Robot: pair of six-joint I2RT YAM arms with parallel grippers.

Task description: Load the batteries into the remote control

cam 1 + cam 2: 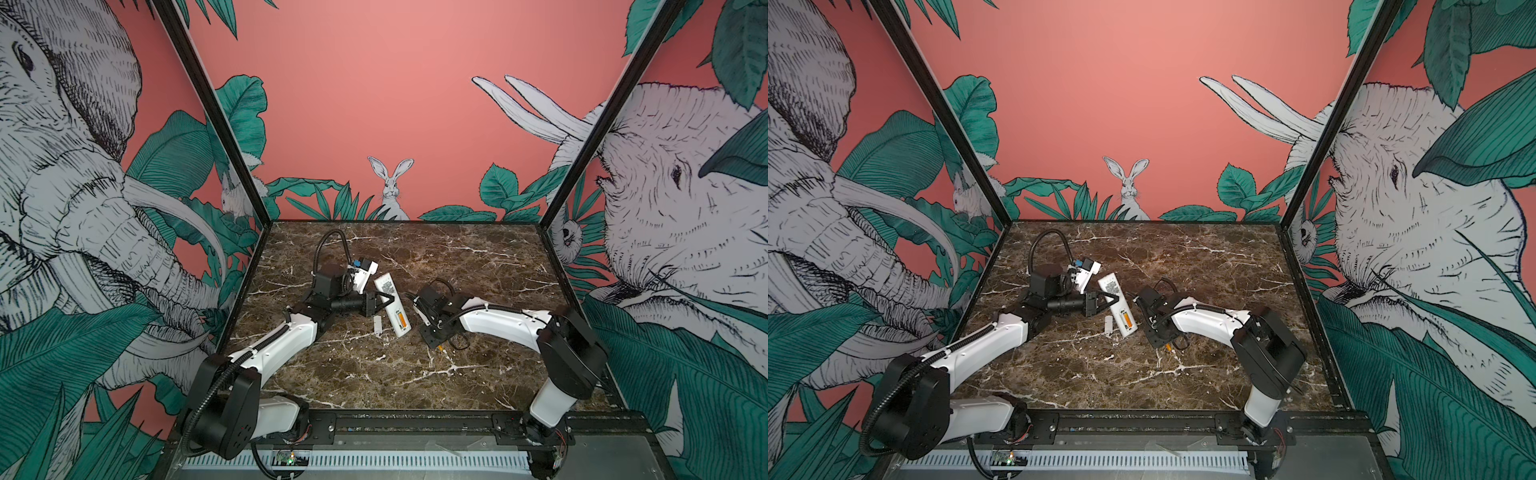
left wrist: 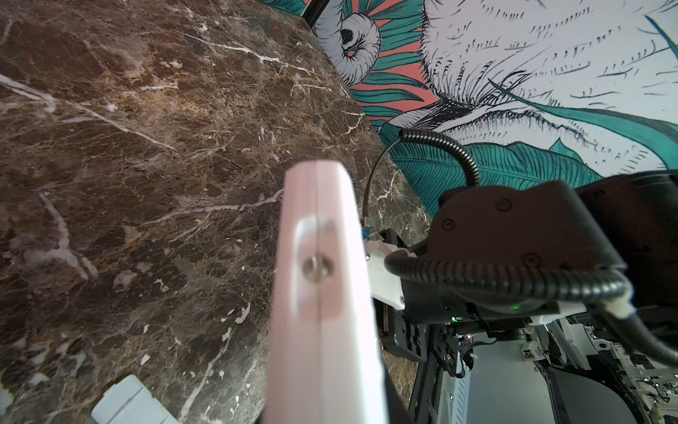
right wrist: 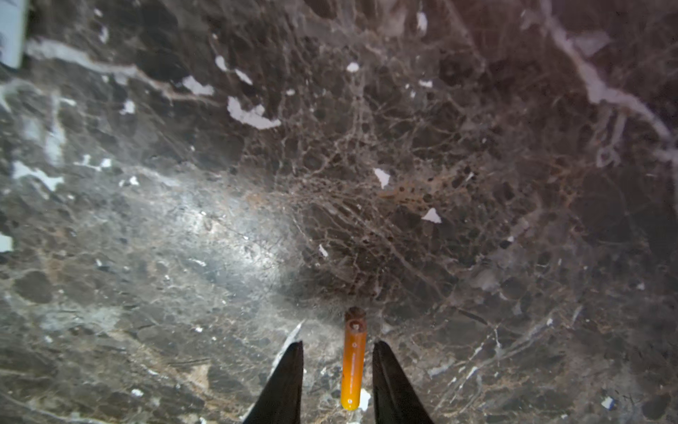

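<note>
On the left of the dark brown marble-patterned counter [image 1: 478, 257], the left tool [image 1: 388, 300] is clamped tight across the middle of the slim white plastic remote control [image 1: 397, 309]. The remote is held up in the air near the counter's centre with its dark printed label facing up. That grip looks meant to pin the remote so it cannot slide or turn while something is pressed into it.

Just beside the remote's near end, on its left, one small loose white rectangular cover [image 1: 377, 325] lies flat on the counter, apart from both tools. With it off, the bay is open for loading. In that open bay sits the seated battery [image 1: 401, 320], a thin orange cylinder lying lengthwise in its slot.

Further right, the right tool [image 3: 339, 343] points down at the counter just beside the remote. In the right wrist view its black fingers [image 3: 282, 385] stand narrowly apart on either side of the loose battery [image 3: 353, 363], a second thin orange cylinder lying on the counter. A gap shows on each side of it, so nothing is gripped. The battery lies in line with the fingers, which I judge is so that closing would pinch it across its round body.

By count there is one remote, one cover and two tools. There are two batteries, one in the bay and one yet to be loaded.
</note>
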